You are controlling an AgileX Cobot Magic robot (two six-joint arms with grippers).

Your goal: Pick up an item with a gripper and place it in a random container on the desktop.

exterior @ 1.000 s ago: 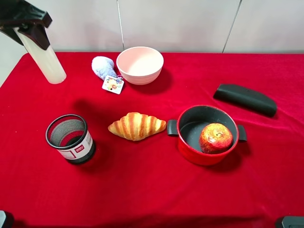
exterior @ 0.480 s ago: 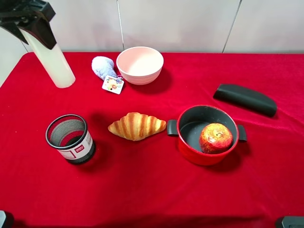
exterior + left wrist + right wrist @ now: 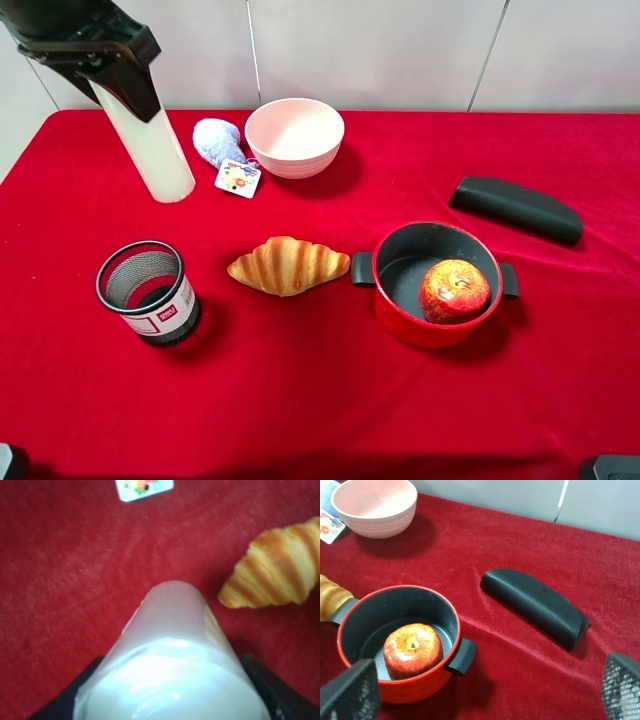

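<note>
My left gripper (image 3: 112, 72) is shut on the upper end of the tall white candle (image 3: 152, 145). It holds the candle tilted in the air above the back left of the red cloth desktop (image 3: 300, 400). The wick is hidden. In the left wrist view the candle (image 3: 170, 645) fills the middle between the dark jaws. The black mesh cup (image 3: 148, 292) with the white-and-red label stands upright at the front left, nearer the front than the candle's lower end. My right gripper (image 3: 485, 690) is open and empty, above the cloth near the red pot.
A golden croissant (image 3: 288, 265) lies in the middle. A red pot (image 3: 392, 318) holds a red apple (image 3: 455, 290). A pale pink bowl (image 3: 295, 135) and a pale-blue plush toy (image 3: 217, 142) with a tag sit at the back. A black case (image 3: 515, 208) lies at the right.
My left gripper has carried the candle to the right and a little toward the front, from the far left edge toward the plush toy. Nothing else has moved.
</note>
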